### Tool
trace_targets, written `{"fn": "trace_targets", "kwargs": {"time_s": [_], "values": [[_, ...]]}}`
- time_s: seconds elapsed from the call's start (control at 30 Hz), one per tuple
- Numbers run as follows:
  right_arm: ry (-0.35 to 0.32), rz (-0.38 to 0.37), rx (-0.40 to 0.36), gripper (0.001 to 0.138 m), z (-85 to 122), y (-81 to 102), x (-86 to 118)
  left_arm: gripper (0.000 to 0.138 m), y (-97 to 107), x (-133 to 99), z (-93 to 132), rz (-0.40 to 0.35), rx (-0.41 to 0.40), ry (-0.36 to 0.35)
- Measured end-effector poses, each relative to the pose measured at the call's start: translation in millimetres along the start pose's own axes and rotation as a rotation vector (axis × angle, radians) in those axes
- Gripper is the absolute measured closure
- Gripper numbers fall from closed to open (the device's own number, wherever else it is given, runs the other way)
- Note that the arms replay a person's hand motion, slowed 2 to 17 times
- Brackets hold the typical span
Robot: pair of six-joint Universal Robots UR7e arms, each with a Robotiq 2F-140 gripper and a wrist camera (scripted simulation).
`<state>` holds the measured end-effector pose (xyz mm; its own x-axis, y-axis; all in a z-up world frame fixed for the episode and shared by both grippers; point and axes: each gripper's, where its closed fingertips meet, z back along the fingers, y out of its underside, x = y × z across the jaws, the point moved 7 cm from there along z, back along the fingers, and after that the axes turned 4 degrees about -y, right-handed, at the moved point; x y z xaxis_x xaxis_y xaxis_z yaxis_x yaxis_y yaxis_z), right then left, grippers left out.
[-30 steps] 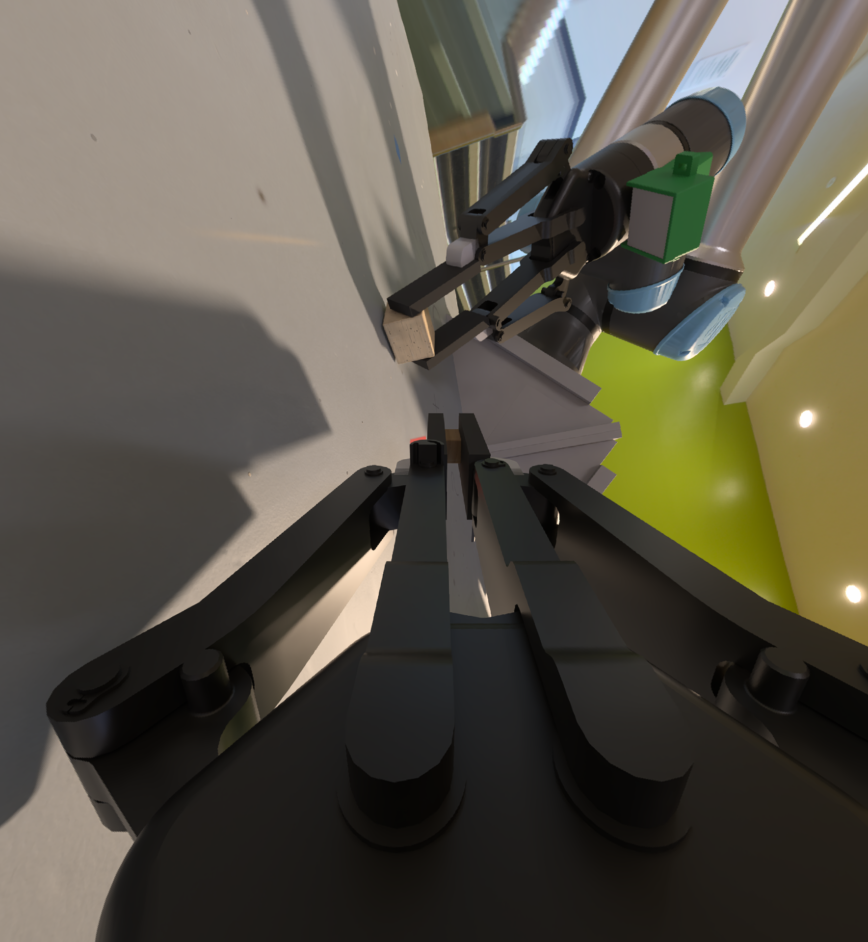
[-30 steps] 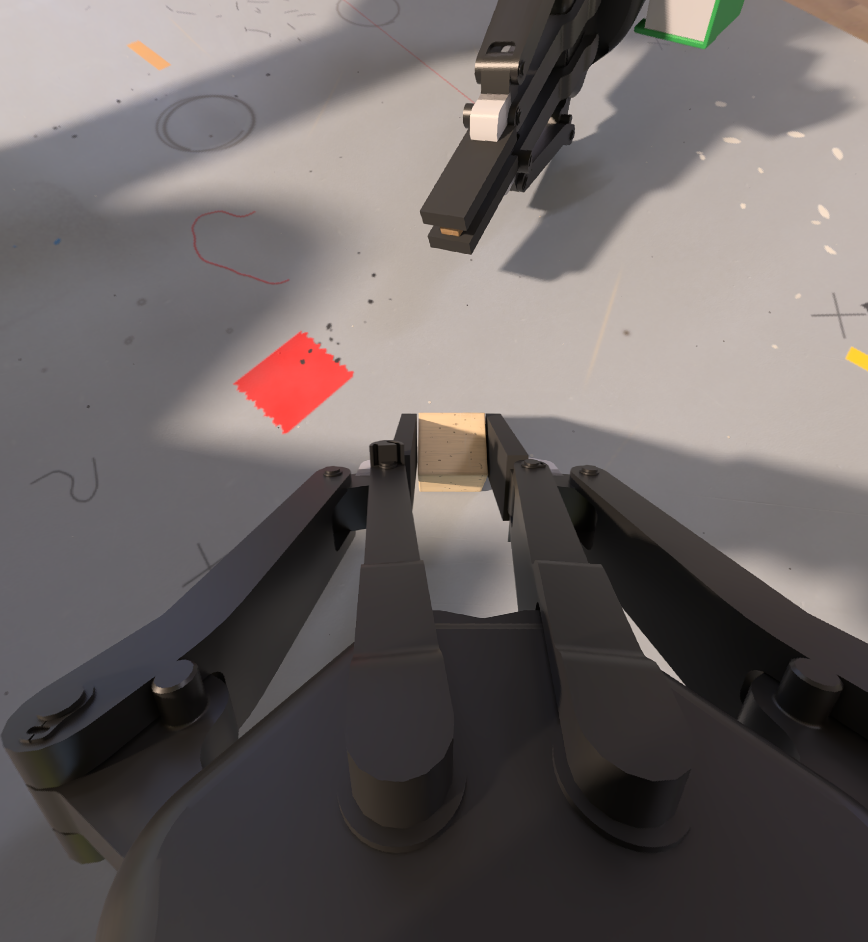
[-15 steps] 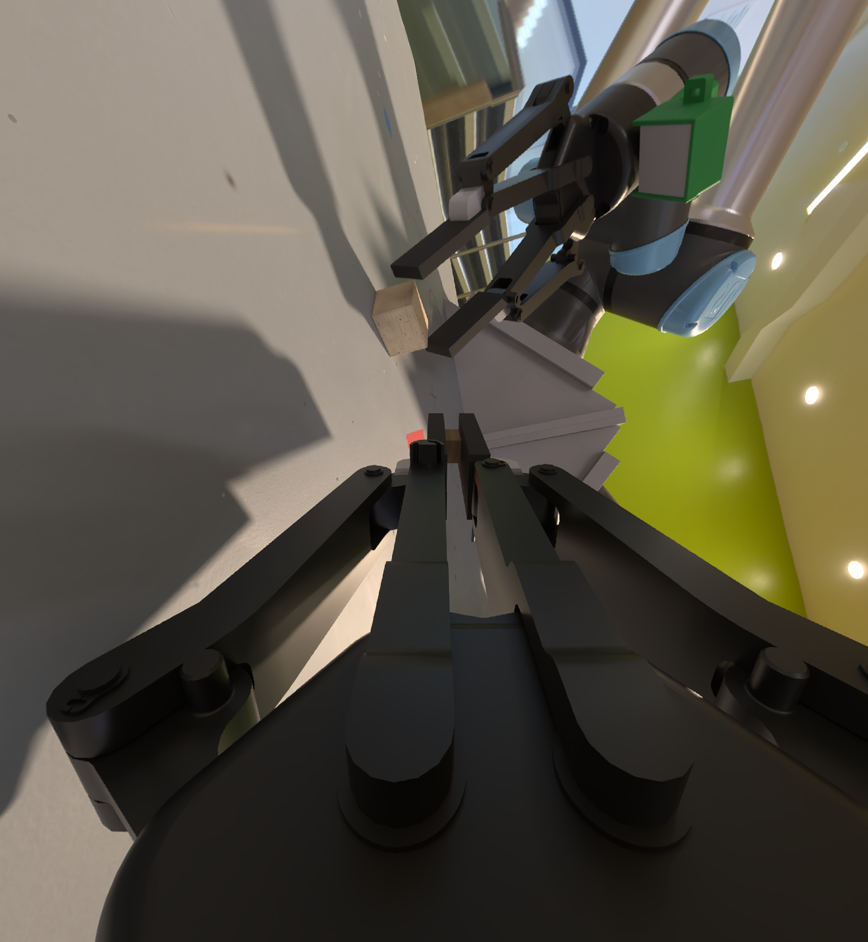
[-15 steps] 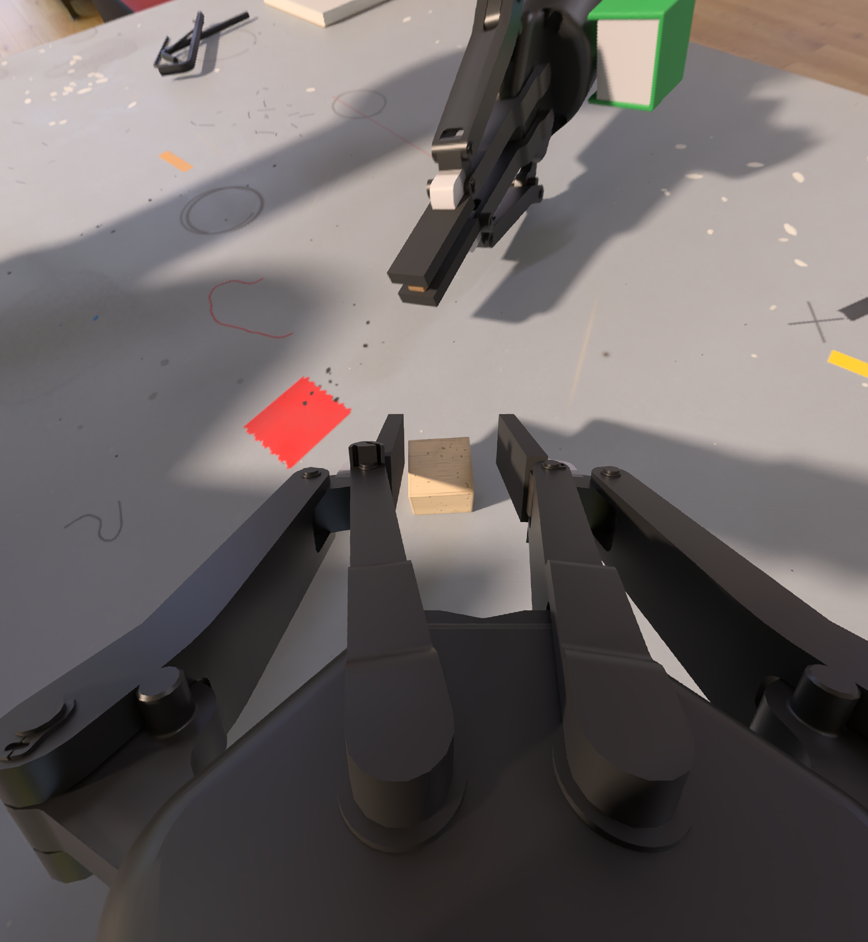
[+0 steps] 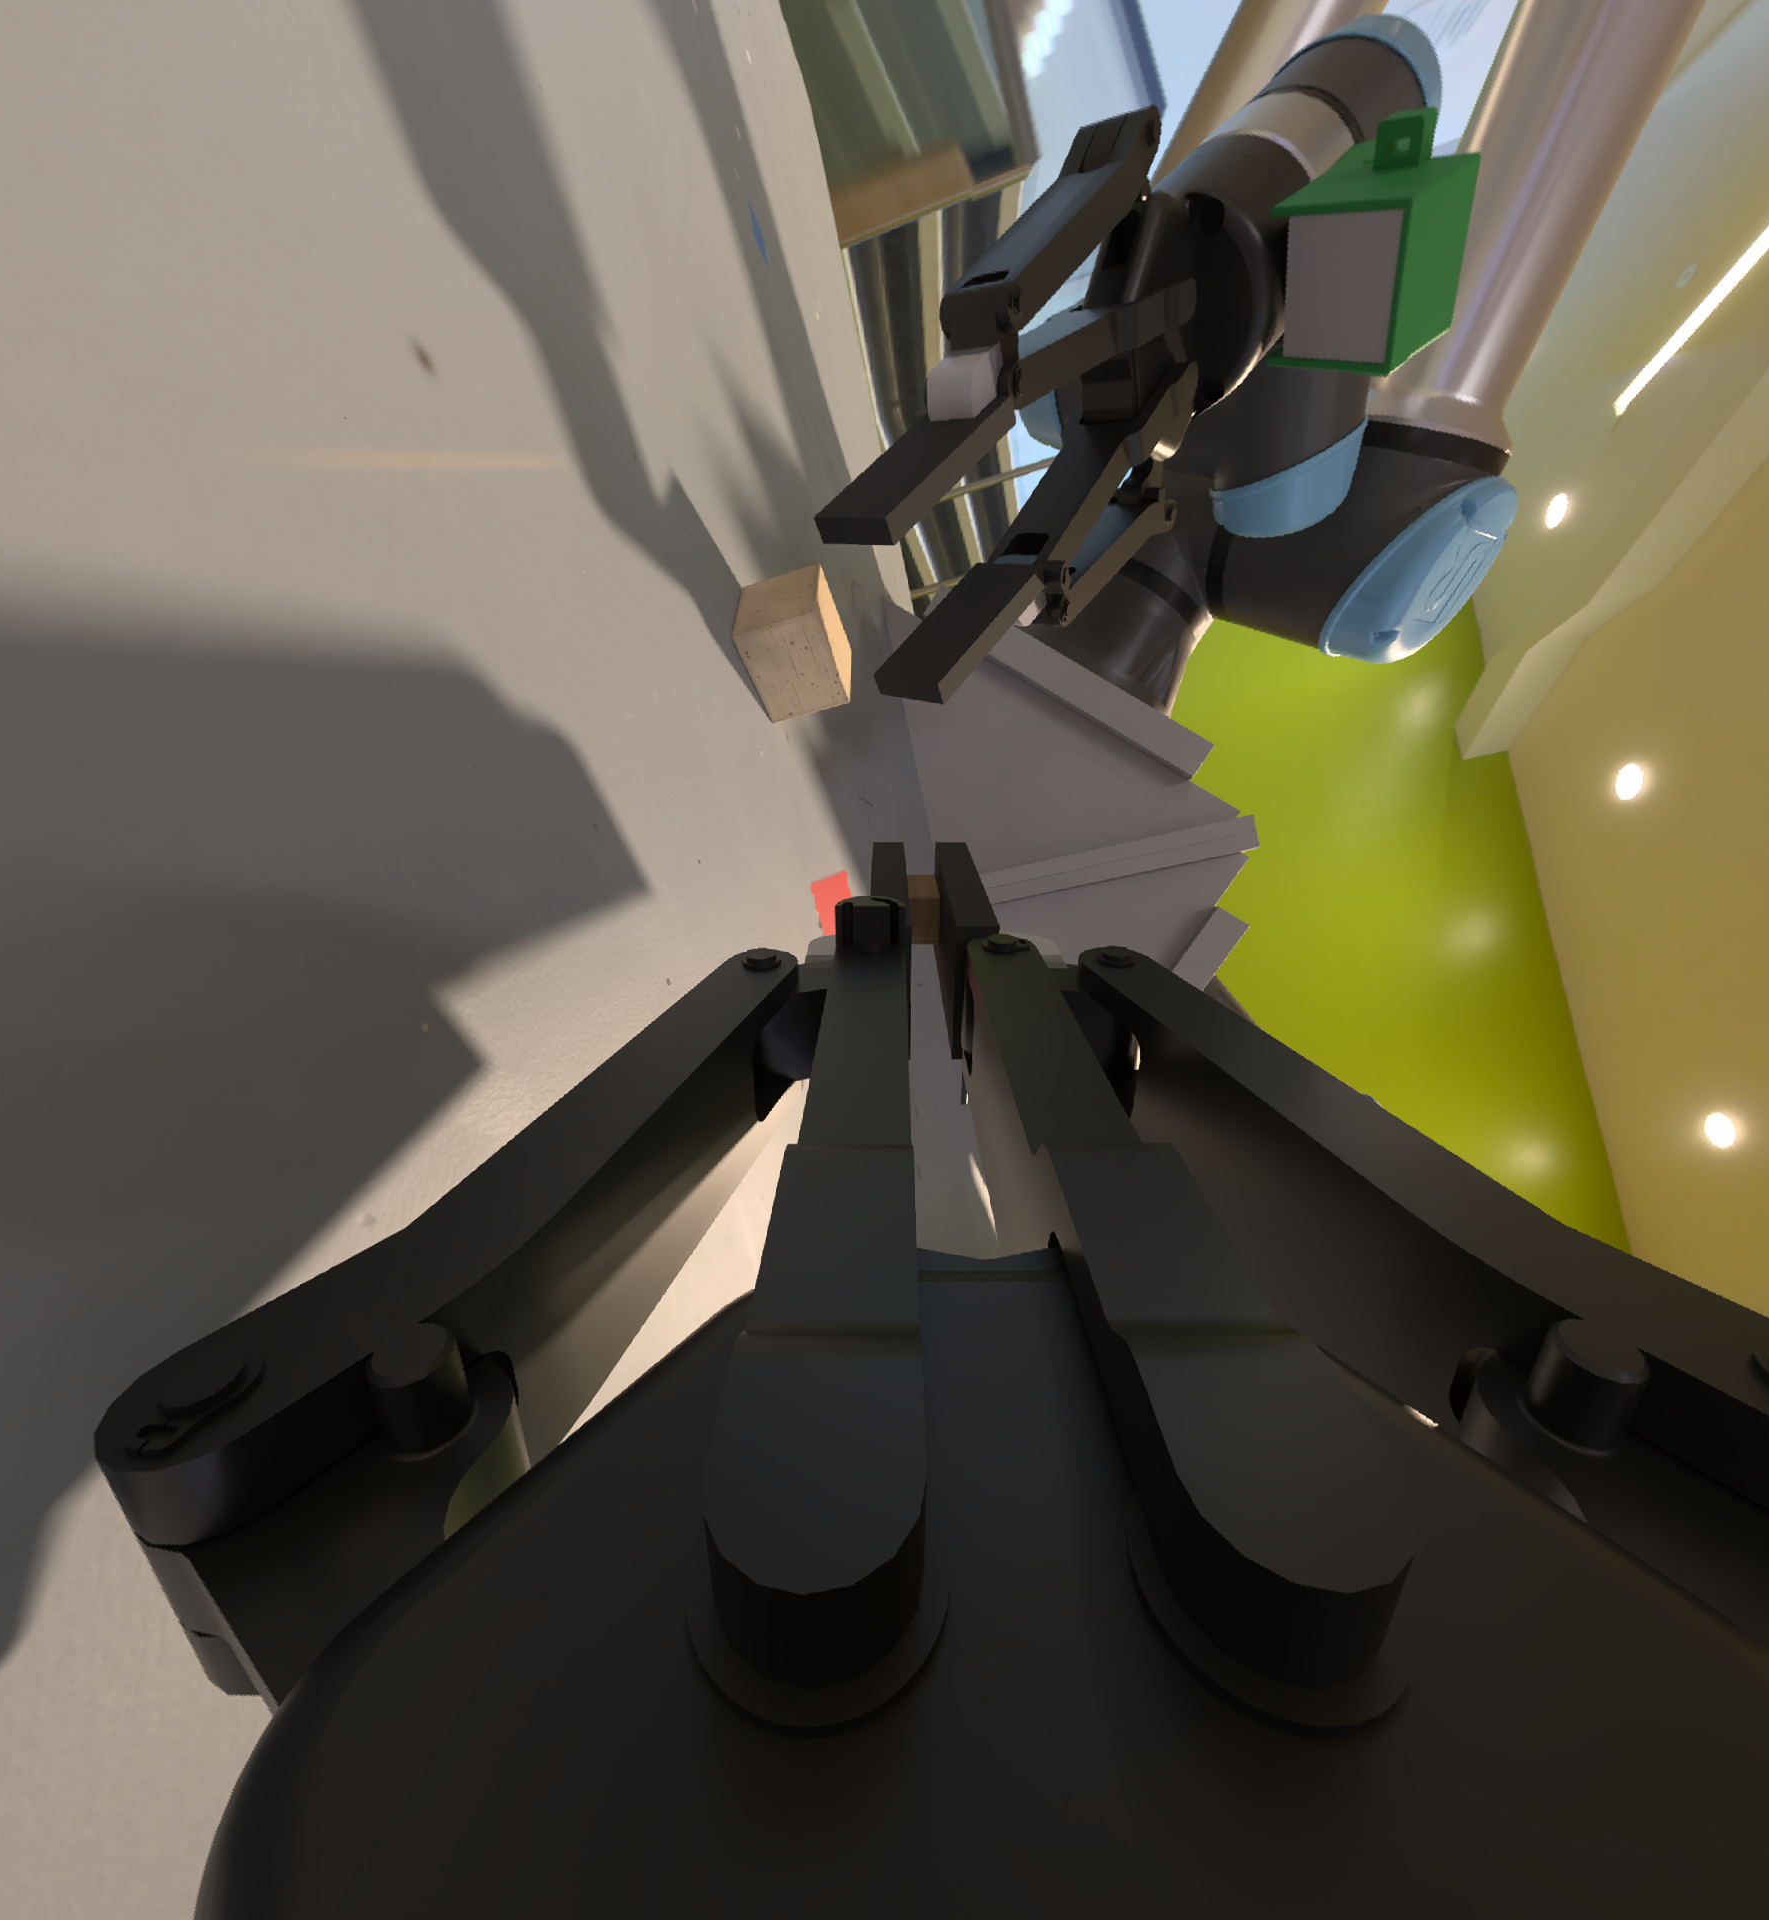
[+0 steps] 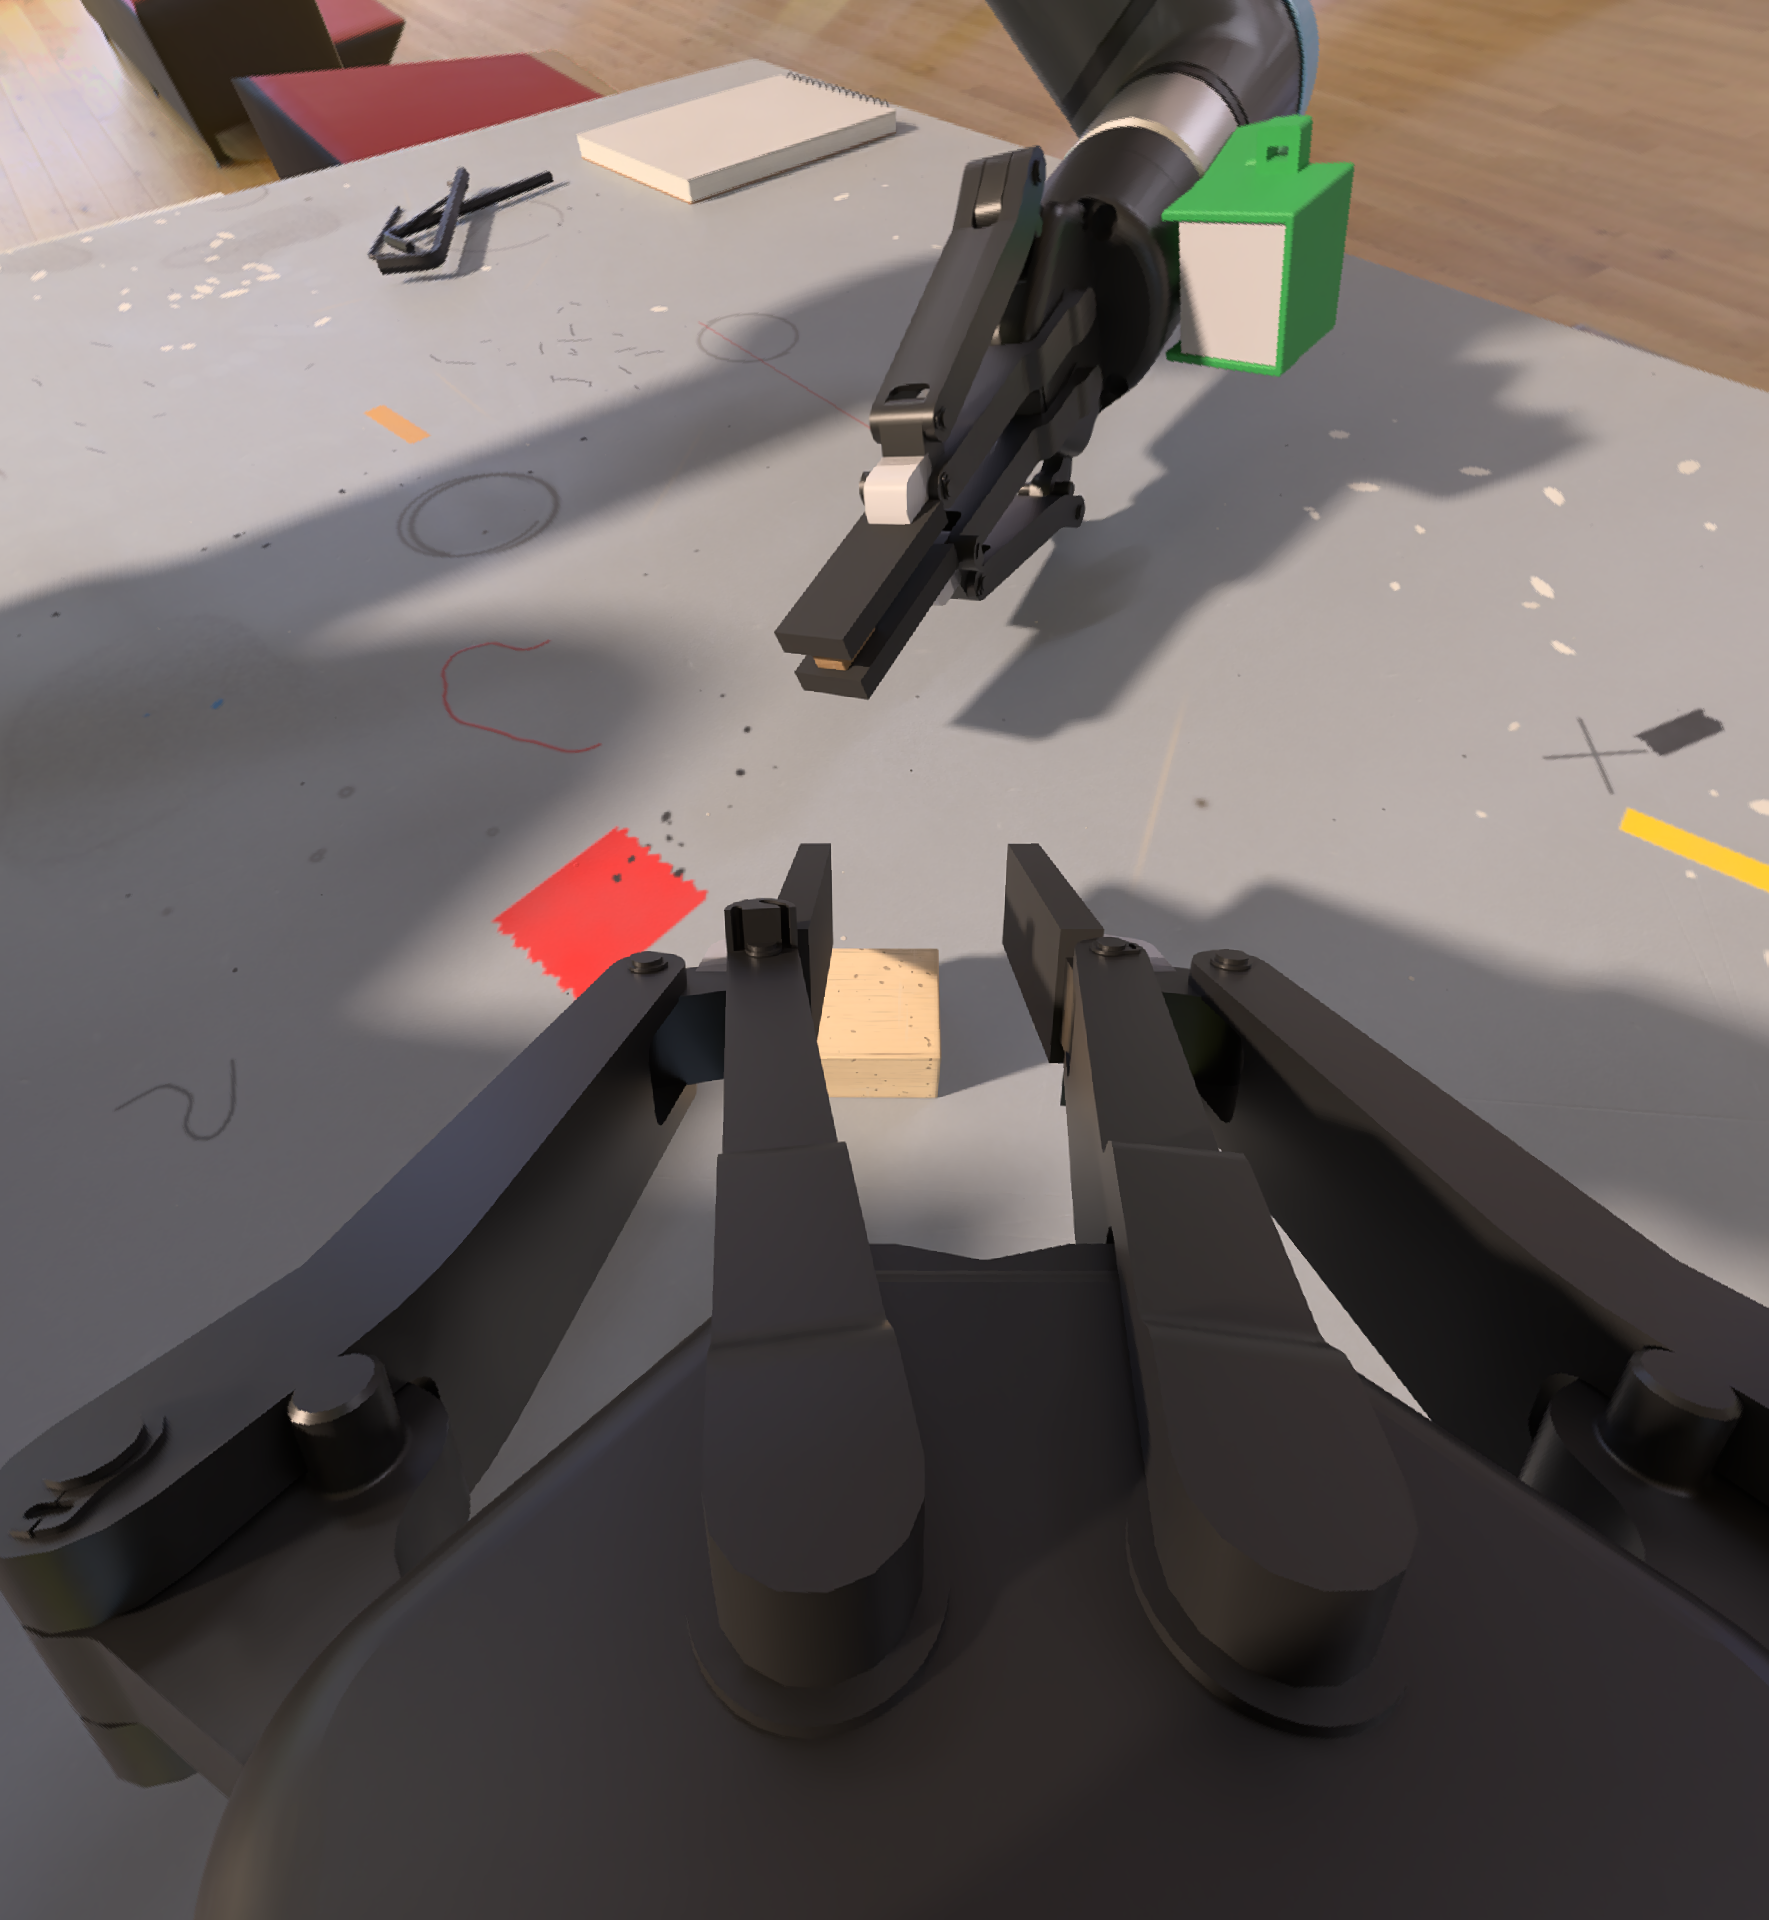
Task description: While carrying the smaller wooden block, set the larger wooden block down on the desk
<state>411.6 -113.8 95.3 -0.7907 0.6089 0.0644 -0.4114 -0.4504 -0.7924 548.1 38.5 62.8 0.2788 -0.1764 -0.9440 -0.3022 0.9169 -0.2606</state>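
The larger wooden block (image 6: 880,1023) lies on the grey desk (image 6: 236,831), below and between my right gripper's fingers. My right gripper (image 6: 916,883) is open and raised above the block, touching nothing. In the left wrist view the same block (image 5: 795,644) rests on the desk (image 5: 236,416), with the right gripper (image 5: 885,603) open beside it and apart from it. My left gripper (image 5: 921,883) is shut on the smaller wooden block (image 5: 922,906), a thin tan piece between its pads. It also shows in the right wrist view (image 6: 830,662), held above the desk in the left gripper (image 6: 838,657).
A red patch (image 6: 599,909) marks the desk left of the larger block. A white notepad (image 6: 734,135) and black hex keys (image 6: 444,223) lie at the far edge. A yellow strip (image 6: 1732,864) and a black mark (image 6: 1680,730) are on the right.
My right gripper opened, let go of the larger block on the desk, then rose and drew back from it. The left gripper kept its hold on the smaller block.
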Motion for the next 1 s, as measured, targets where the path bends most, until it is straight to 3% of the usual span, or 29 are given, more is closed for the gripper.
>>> {"fn": "trace_targets", "kwargs": {"time_s": [0.53,1.0], "values": [[0.069,0.146,-0.014,0.11,-3,-4.5,11,0.13,0,-2,2,-0.007,-0.01,0.027],[0.077,0.169,0.019,0.119,-9,-2.9,14,0.13,0,-2,-1,-0.01,0.003,0.025]]}}
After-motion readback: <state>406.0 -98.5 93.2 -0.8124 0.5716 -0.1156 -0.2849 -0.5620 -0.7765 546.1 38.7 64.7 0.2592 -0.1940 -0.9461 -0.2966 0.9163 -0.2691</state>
